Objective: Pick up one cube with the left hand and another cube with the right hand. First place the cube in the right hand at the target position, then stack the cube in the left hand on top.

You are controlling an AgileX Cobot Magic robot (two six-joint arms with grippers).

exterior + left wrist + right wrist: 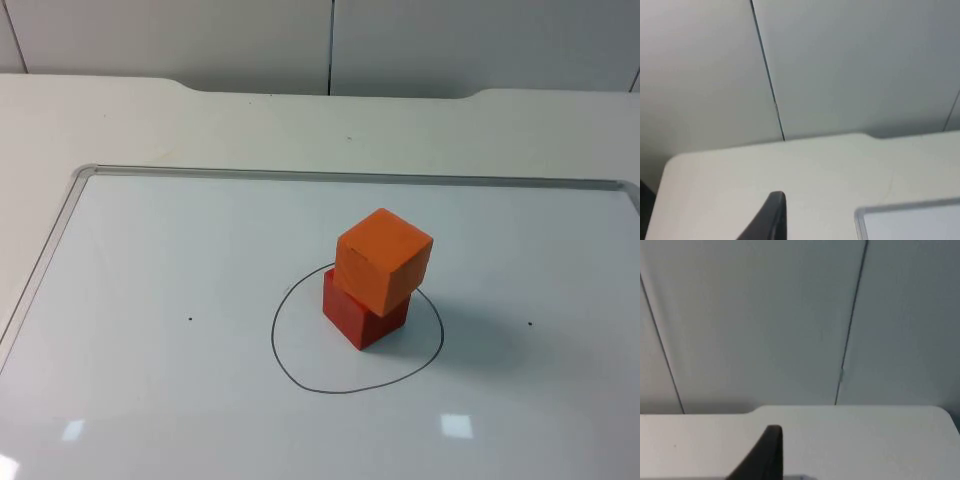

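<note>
Top view has your orange cube (pixel 384 259) sitting on the red cube (pixel 361 315) inside the drawn circle (pixel 283 350), a bit twisted, so you're basically done, though I can't tell how either arm's jaws stand.

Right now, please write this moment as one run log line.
orange cube stacked on red cube | stack inside drawn circle | whiteboard
</note>
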